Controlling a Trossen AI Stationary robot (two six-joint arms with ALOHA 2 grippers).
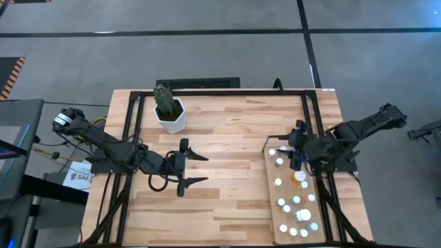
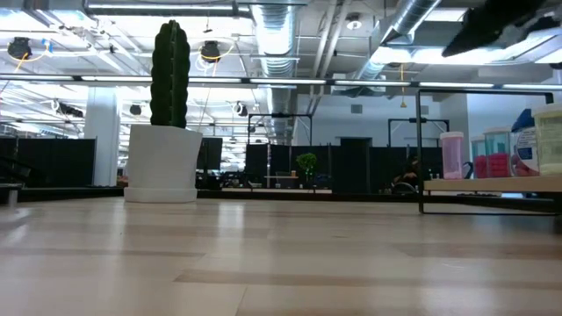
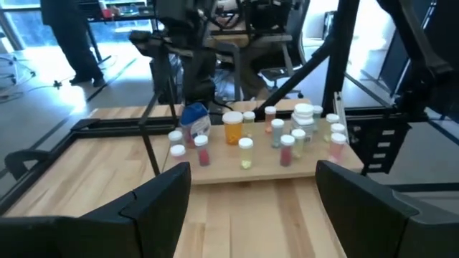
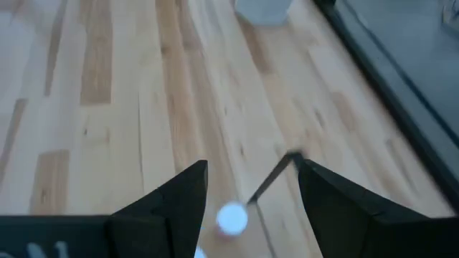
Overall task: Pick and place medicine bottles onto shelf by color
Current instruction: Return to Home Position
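Observation:
The shelf point(image 1: 273, 193) is a pale panel lying on the table's right part, with many small medicine bottles point(image 1: 298, 200) standing on it. Among them are an orange one point(image 3: 234, 127) and a blue-labelled one point(image 3: 193, 122). My right gripper point(image 1: 293, 148) is open above the shelf's far end. In the right wrist view point(image 4: 251, 165) a white-capped bottle point(image 4: 231, 218) stands below, between the two fingers, beside the shelf's dark edge point(image 4: 272, 179). My left gripper point(image 1: 200, 168) is open wide and empty over the table's middle, pointing toward the shelf point(image 3: 287, 172).
A white pot with a cactus point(image 1: 169, 114) stands at the far left of the table and also shows in the low view point(image 2: 165, 158). A black frame point(image 1: 227, 92) runs along the table's far and side edges. Bare planks lie between the left gripper and the shelf.

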